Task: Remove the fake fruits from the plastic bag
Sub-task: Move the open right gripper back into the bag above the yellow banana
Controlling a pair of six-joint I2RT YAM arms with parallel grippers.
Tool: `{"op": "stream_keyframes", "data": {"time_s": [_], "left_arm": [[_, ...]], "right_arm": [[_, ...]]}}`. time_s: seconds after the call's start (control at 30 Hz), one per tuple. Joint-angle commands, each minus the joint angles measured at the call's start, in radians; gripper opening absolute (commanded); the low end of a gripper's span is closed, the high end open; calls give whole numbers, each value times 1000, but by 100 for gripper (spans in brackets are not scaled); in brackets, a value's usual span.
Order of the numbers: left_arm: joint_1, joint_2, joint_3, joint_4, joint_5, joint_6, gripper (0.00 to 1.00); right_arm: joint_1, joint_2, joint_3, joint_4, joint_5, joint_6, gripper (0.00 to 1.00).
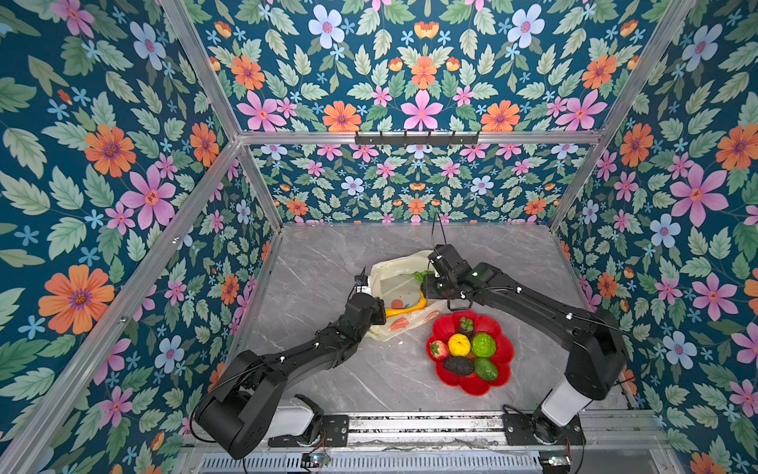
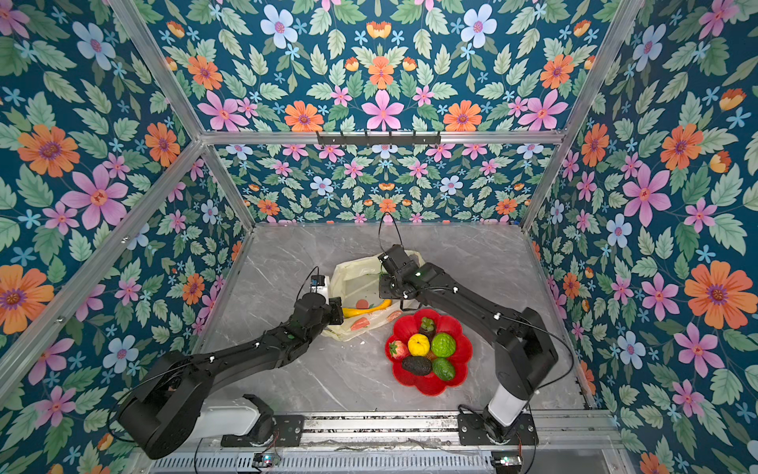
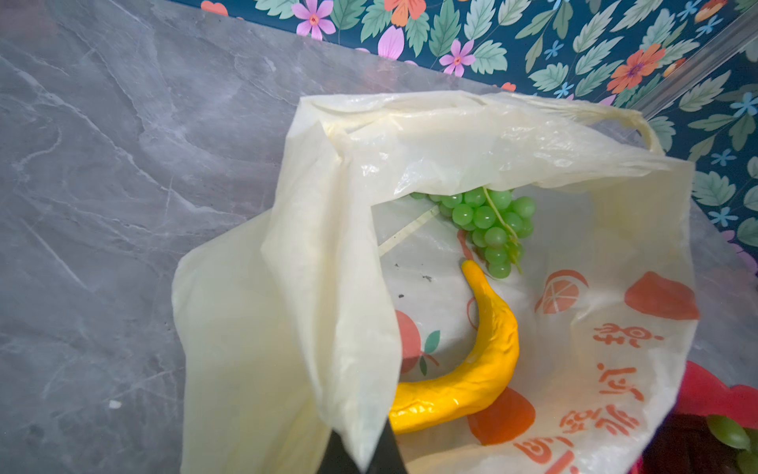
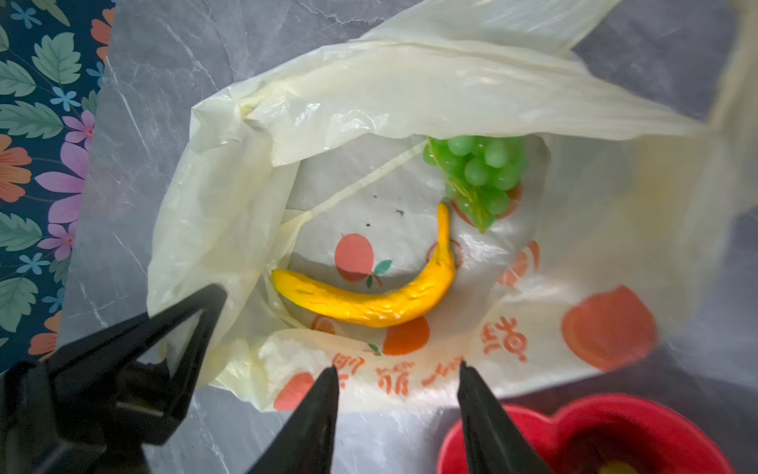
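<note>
The plastic bag (image 1: 391,273) lies open on the marble table, pale yellow with orange fruit prints. Inside it rest a yellow banana (image 4: 389,307) and a green grape bunch (image 4: 480,168), which the left wrist view also shows as banana (image 3: 488,361) and grapes (image 3: 488,225). My left gripper (image 3: 361,455) is shut on the plastic bag's near-left rim, holding the film up. Above the bag's near edge my right gripper (image 4: 398,367) is open, its fingertips apart and empty. Other fake fruits lie on the red plate (image 1: 447,322): strawberry (image 1: 439,349), lemon (image 1: 459,344), green bumpy fruit (image 1: 483,344), dark avocado (image 1: 458,365).
The red flower-shaped plate (image 2: 459,328) sits right of the bag, close under the right arm. A green fruit (image 1: 486,368) and a small dark fruit (image 1: 465,326) also lie on it. Floral walls close in the table on three sides.
</note>
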Motion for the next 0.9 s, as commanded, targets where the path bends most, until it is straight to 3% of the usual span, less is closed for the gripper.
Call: {"op": "stream_keyframes", "data": {"time_s": [0.0,0.2,0.43,0.87], "left_arm": [[0,2,-21,87,-2,19,0],[0,31,-11,72,-10,11,0],[11,25,19,-10,-97,12,0],[107,-62,-37,-34,-165,-31,0]], "right_arm": [[3,59,36,-6,-24,-19,50],[38,124,31,15,-51,-27,50],[126,228,117,-37,-25,-80,50],[132,273,44,78,-41,-119,50]]}}
